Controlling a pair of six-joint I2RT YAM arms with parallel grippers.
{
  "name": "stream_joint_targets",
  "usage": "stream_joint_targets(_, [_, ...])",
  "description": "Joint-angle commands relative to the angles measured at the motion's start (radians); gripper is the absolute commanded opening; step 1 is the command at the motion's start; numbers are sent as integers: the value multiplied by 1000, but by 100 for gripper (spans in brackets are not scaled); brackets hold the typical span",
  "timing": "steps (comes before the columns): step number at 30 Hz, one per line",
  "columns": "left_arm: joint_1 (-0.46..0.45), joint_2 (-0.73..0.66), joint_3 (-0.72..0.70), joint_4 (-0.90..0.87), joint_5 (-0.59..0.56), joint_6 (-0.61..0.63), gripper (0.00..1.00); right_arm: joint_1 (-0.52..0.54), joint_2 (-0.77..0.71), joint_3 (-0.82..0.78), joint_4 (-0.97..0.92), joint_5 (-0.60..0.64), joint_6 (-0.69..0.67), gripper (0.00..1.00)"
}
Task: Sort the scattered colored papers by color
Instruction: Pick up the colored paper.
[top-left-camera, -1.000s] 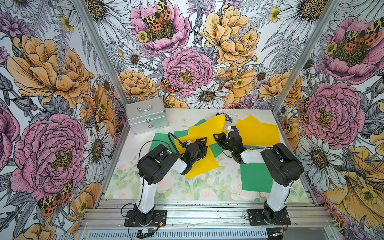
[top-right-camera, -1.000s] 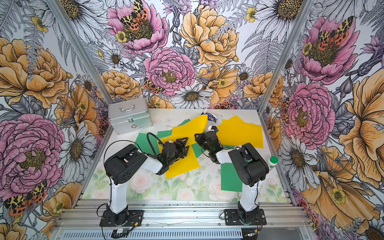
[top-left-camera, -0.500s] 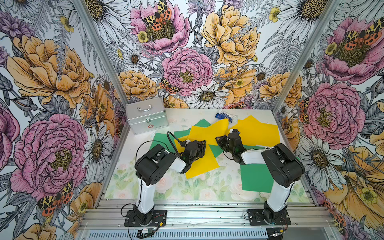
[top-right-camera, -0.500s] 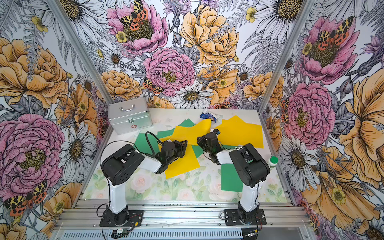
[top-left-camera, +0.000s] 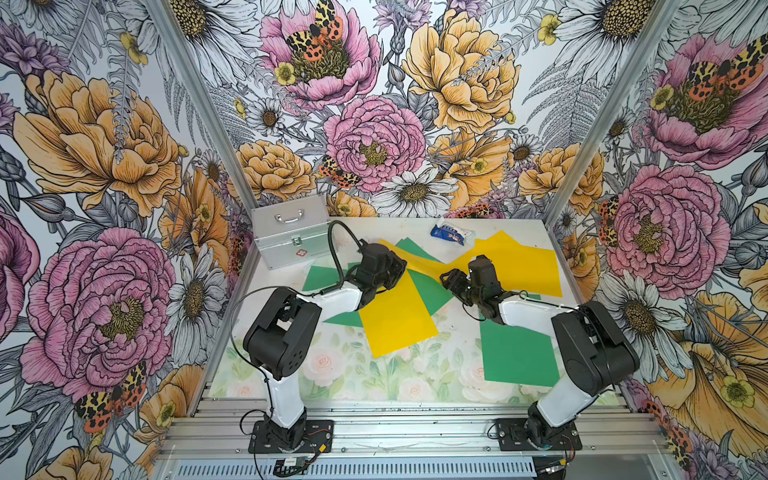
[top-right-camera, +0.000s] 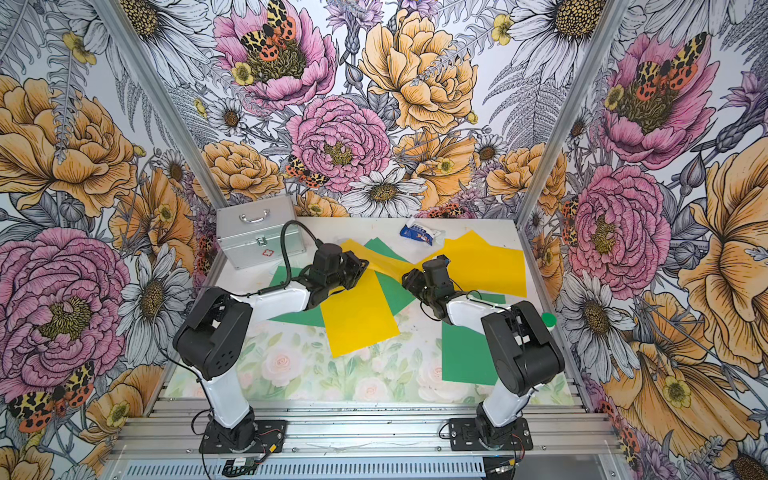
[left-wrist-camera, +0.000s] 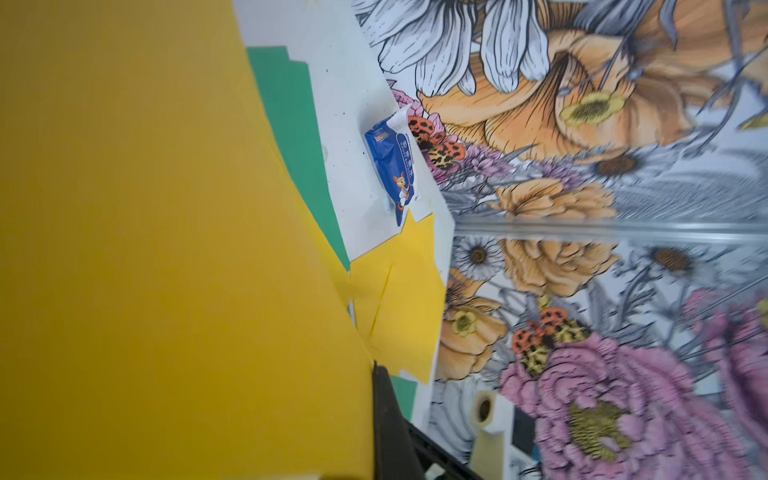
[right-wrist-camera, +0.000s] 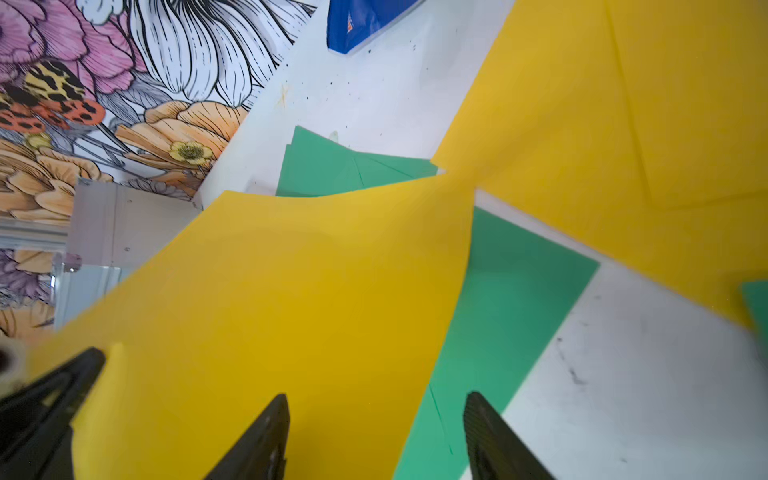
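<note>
Left jaws pinch a raised yellow paper near the tabletop centre. Right jaws gape wide at its 3 o'clock, above a green paper.

Two matching arms.
- Left arm, right arm: glossy white links between bulky black joint housings with rounded corners. Small round holes dot the side of the left housing.
- Wrist heads: black and boxy.
- Fingers: black, tapered.
- Cable: thick, black, arching from the left wrist.
- Base plates: black and flat, with thin red wires beside them.
</note>
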Motion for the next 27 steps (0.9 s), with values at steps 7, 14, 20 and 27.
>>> stream_joint_targets(7, [-123, -21, 373, -892, -443, 750, 0, -25, -146, 31, -63, -115, -312, 80])
stream_joint_targets(14, [-229, 33, 525, -1042, -818, 888, 0, -11, -121, -100, 299, -185, -342, 97])
stream_joint_targets(20, [-318, -1, 601, -1041, -930, 1013, 0, 14, -32, -225, 735, -245, -344, 99])
stream_joint_targets(27, [-416, -133, 611, -1038, -891, 1148, 0, 43, 69, -255, 1109, -306, -367, 97])
